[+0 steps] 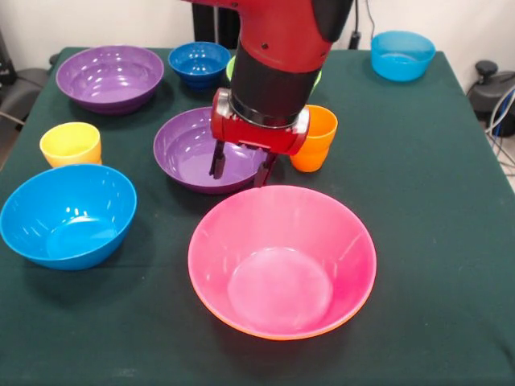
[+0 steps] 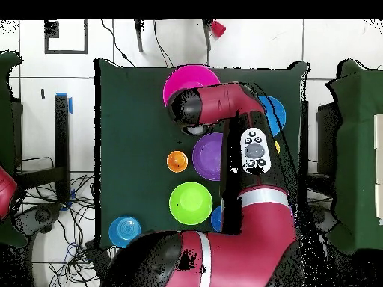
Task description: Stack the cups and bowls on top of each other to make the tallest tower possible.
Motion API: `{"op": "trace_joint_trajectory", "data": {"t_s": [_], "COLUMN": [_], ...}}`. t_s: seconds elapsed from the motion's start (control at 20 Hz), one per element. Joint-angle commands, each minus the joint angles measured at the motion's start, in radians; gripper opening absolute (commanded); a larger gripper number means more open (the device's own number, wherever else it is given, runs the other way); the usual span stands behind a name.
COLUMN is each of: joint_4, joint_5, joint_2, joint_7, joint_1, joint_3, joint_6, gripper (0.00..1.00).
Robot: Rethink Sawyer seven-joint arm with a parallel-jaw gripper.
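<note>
- No brand, label or writing can be read.
- Arm (image 1: 278, 56) comes down near the table's (image 1: 434, 201) middle, wrist vertical, claw (image 1: 239, 167) pointing straight down.
- Claw fingers spread apart, holding nothing, tips above the table between the near purple bowl (image 1: 193, 153) and the pink bowl.
- Pink bowl (image 1: 282, 261) nested in an orange one, only an orange edge showing, near the table's front edge.
- All bowls and cups upright, mouths up.
- Orange cup (image 1: 318, 141) just beside the purple bowl; yellow cup (image 1: 71, 145) near the left edge.
- Large blue bowl (image 1: 68, 213) at front left; second purple bowl (image 1: 110, 78), dark blue bowl (image 1: 199, 63) and light blue bowl (image 1: 402, 55) along the back edge.
- Green bowl (image 2: 190, 202) shows clearly overhead.
</note>
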Motion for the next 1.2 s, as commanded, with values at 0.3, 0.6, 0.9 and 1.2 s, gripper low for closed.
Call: {"op": "trace_joint_trajectory", "data": {"t_s": [0.3,0.6,0.9,1.2], "joint_4": [0.226,0.382,0.495,0.622], "joint_5": [0.078,0.159,0.189,0.187], "joint_2": [-0.076,-0.101,-0.139,-0.204], "joint_7": [-0.046,0.038,0.089,0.056], "joint_1": [0.026,0.019,0.059,0.047], "joint_3": [0.031,0.061,0.043,0.026], "joint_6": [0.138,-0.014,-0.082,-0.103], "gripper": [1.0,1.0,1.0,1.0]}}
